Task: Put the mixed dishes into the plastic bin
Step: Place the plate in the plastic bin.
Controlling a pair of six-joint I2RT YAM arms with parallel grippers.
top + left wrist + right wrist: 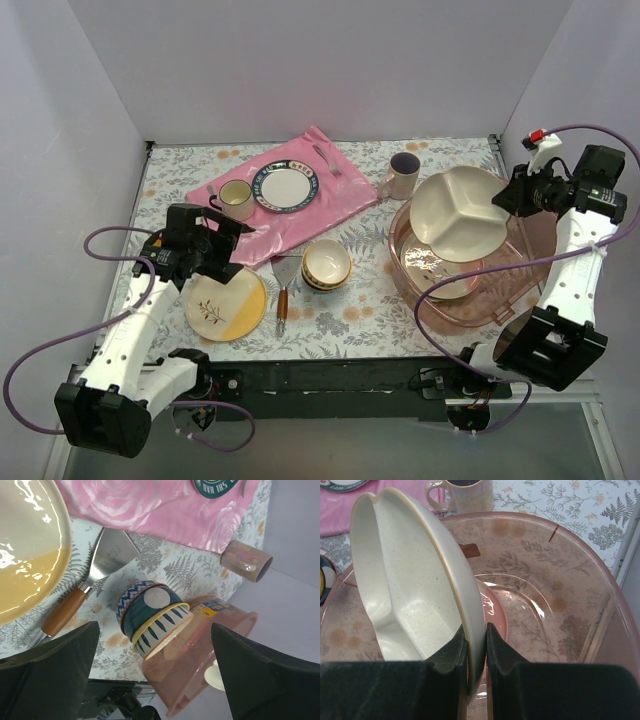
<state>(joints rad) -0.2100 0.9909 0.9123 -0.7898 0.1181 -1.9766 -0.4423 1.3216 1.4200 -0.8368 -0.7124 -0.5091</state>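
Note:
My right gripper (pixel 510 203) is shut on the rim of the cream divided plate (pixel 462 212) and holds it tilted above the pink-brown plastic bin (pixel 520 280). In the right wrist view the plate (pixel 405 580) sits between the fingers (pixel 451 652) over the bin (pixel 560 580), where a pink plate (pixel 495 612) lies. My left gripper (pixel 222 240) is open and empty above the cream-and-yellow plate (pixel 226 302). Stacked small bowls (pixel 326 265) sit mid-table; they also show in the left wrist view (pixel 152 617). A pinkish mug (pixel 404 175) with a dark inside stands behind the bin.
A pink mat (pixel 290 200) at the back holds a blue-rimmed white plate (pixel 285 187) and a cream mug (pixel 235 199). A spatula (pixel 283 290) with a wooden handle lies between the plate and the bowls.

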